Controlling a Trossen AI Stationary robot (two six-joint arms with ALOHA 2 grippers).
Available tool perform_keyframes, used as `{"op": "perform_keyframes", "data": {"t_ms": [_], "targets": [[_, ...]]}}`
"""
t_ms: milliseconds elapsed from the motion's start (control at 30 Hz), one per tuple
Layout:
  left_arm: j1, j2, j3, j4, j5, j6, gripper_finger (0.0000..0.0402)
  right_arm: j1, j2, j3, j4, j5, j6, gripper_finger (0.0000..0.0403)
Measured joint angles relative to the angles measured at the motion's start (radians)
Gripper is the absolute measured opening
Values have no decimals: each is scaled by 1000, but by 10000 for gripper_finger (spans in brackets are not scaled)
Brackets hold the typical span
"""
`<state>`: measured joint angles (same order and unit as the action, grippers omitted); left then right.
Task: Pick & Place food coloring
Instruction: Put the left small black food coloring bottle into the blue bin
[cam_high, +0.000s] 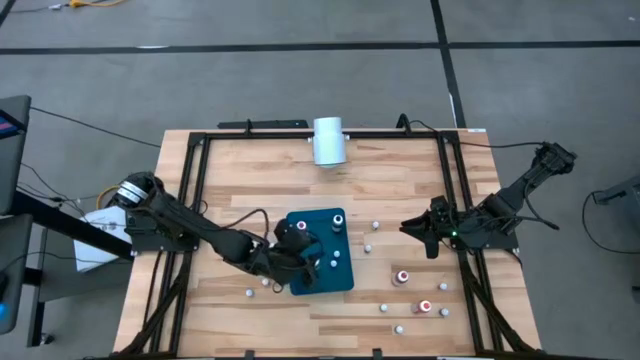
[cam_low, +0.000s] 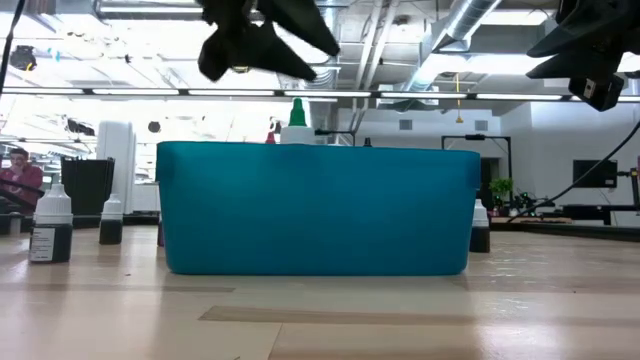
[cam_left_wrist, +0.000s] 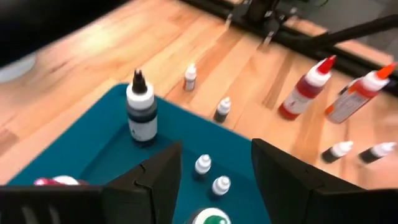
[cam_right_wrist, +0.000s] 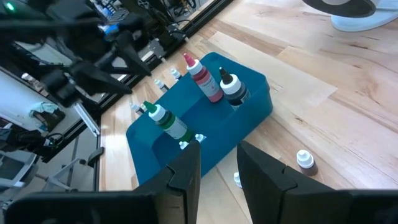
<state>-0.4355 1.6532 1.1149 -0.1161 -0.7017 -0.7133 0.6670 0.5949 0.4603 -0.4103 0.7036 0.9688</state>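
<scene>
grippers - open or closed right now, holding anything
Left gripper: open, holding nothing, over the teal tray.
Right gripper: jaws slightly apart, holding nothing, by the table's right edge.

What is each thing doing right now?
Left gripper: open, empty, above the tray.
Right gripper: empty, hanging over the table's right side.
Blue tray: holds standing bottles.
Green-capped bottle: upright in tray.
Red bottle: upright on the table.
White cylinder: lying on its side.

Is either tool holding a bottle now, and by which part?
No. The left tool hangs open over the tray; the right tool is empty.
</scene>
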Motion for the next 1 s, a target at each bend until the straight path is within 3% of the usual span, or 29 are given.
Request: {"op": "perform_keyframes", "data": {"t_ms": [400,767,1000], "targets": [[-58,-175,0,-9,5,72,183,0,0,0,0,0,0,95],[-173,-229,0,-8,0,64,183,0,0,0,0,0,0,95],[-276,-258,1,-83,-91,-52,183,0,0,0,0,0,0,95]]}}
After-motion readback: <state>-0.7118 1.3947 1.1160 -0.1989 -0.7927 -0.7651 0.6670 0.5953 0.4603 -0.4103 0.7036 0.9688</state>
